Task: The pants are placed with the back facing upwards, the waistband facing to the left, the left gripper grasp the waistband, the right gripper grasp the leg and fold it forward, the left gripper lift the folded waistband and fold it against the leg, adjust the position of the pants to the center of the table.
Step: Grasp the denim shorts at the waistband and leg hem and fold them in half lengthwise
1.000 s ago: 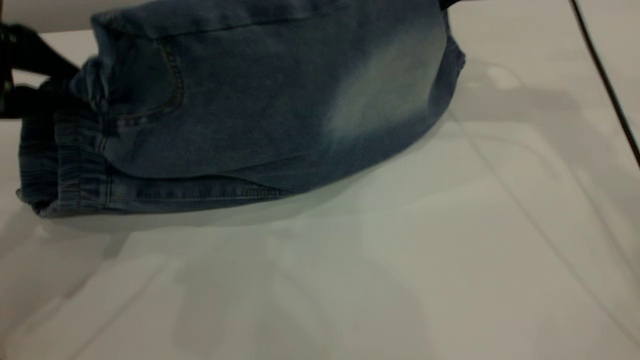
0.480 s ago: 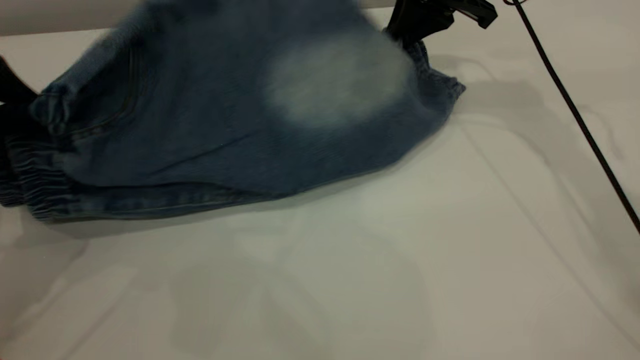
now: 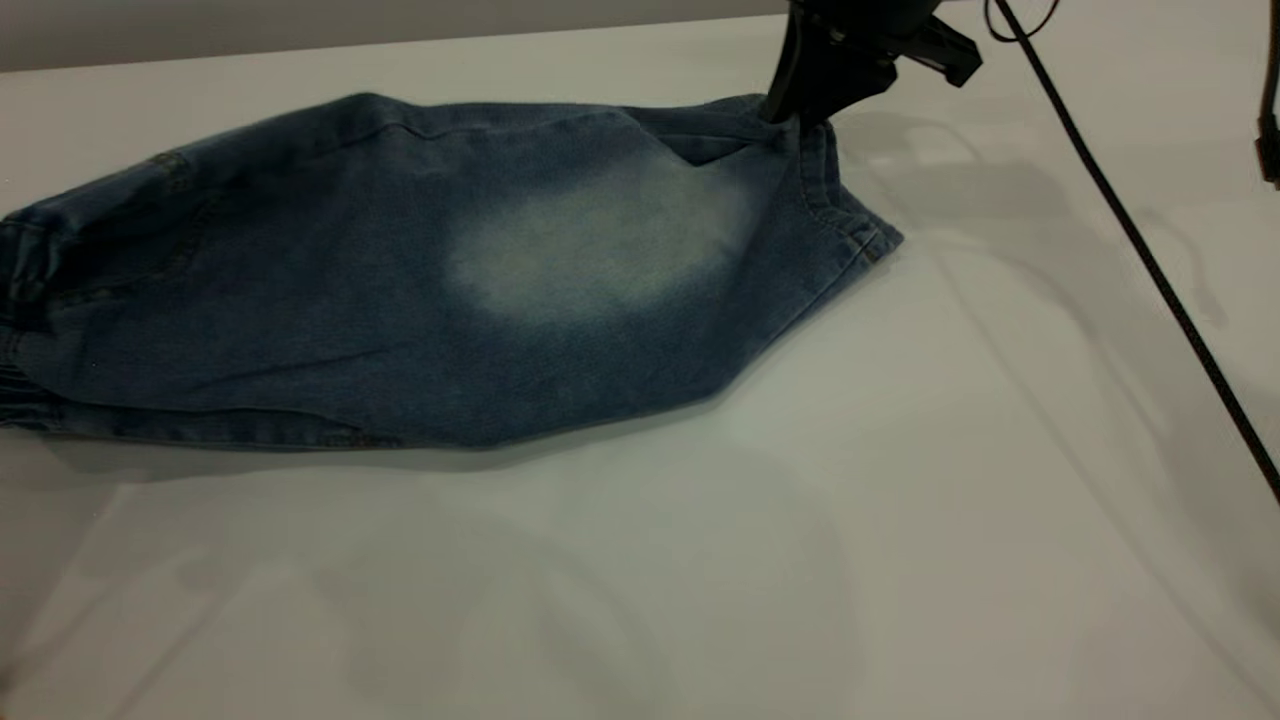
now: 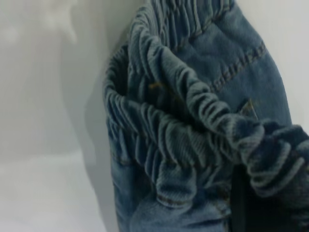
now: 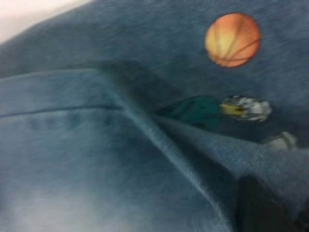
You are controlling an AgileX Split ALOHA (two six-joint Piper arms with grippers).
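Note:
The pants (image 3: 350, 300) lie folded lengthwise on the white table (image 3: 700, 560), spread across its far left. The leg (image 3: 590, 250) with the pale oval patch is on top. My right gripper (image 3: 792, 112) comes down at the leg's far hem corner and is shut on the denim. In the right wrist view a hem fold (image 5: 159, 130) runs into that gripper (image 5: 263, 208), and an orange basketball print (image 5: 232, 39) shows on the layer beneath. In the left wrist view the ruffled waistband (image 4: 193, 111) is bunched over my left gripper (image 4: 241, 203), which is shut on it. The exterior view does not show the left gripper.
A black cable (image 3: 1140, 250) slants across the table's right side. A dark part (image 3: 1270, 140) shows at the right edge. Bare white tabletop stretches in front of and to the right of the pants.
The leg, held high a second ago, has swung down and now lies flat over the other leg. The right gripper came down with it. The left gripper has left the exterior view.

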